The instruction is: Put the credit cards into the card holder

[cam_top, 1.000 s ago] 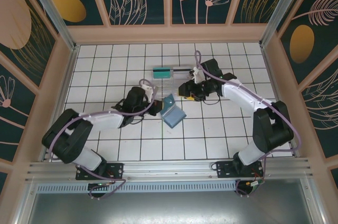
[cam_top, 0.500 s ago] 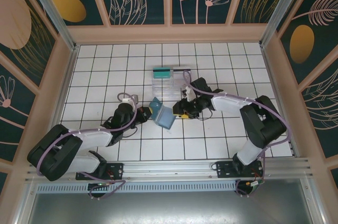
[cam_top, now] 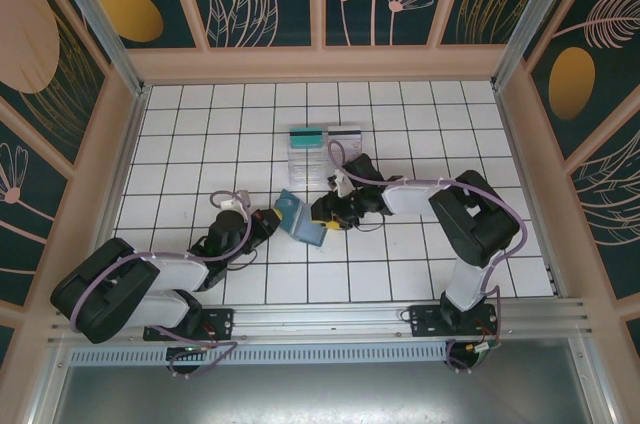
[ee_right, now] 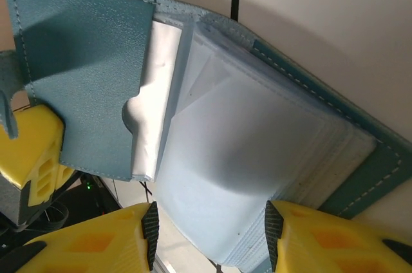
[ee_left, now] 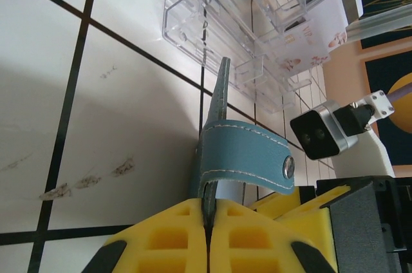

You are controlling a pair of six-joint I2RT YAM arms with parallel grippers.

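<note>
The card holder is a teal folding wallet, standing open on the tiles at mid-table. My left gripper is shut on its cover from the left; in the left wrist view the yellow fingers pinch the edge below the snap strap. My right gripper faces it from the right, open, its pads either side of the pale inner sleeves without clamping them. Behind, the teal credit card and the whitish credit card stand in the clear tray.
The clear plastic tray sits just behind the holder, close to both grippers, and shows in the left wrist view. Wooden walls fence the tiled table on three sides. The right wrist camera is close to the left fingers.
Both grippers and the card holder have shifted left and toward the near edge, away from the tray. The left stays clamped on the cover; the right has followed, its jaw width unchanged.
</note>
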